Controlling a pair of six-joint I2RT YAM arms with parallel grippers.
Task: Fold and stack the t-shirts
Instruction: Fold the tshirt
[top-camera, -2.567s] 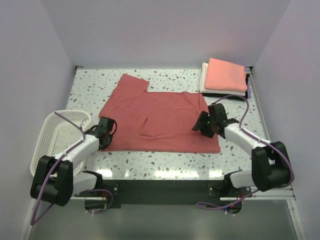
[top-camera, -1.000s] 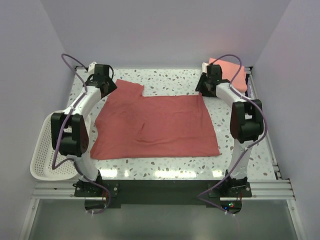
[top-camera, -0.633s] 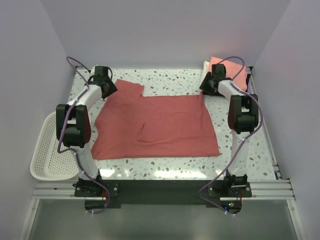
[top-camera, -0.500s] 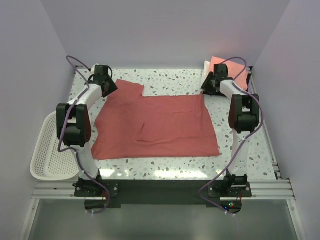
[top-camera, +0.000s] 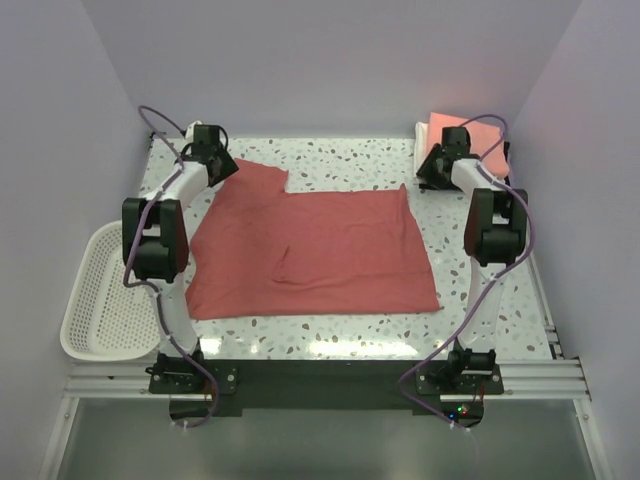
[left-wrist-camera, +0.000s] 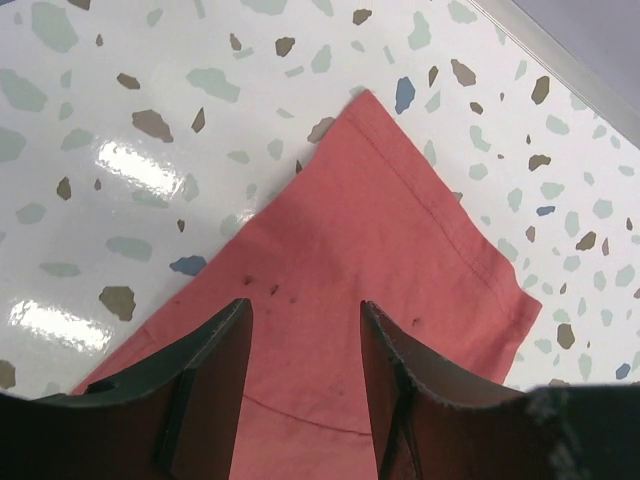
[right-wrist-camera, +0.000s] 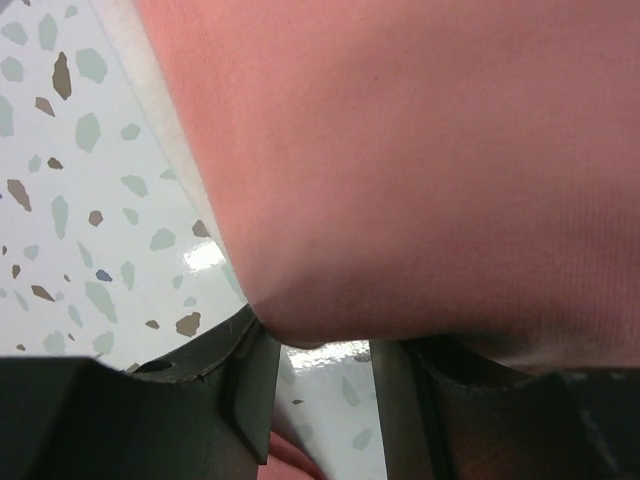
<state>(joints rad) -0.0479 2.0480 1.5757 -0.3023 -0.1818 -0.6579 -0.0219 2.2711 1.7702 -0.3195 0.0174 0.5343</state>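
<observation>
Looking down, we see the brick-red t-shirt lying spread out flat in the middle of the speckled table. Our left claw hangs over its far left sleeve corner, with the fingers spread apart and nothing pinched. Our right claw is at the far right corner, right next to the folded salmon-pink shirt (a white one peeks out under it). Its fingers are apart too, and bare table shows between them. The white mesh basket sits by the near left edge.
</observation>
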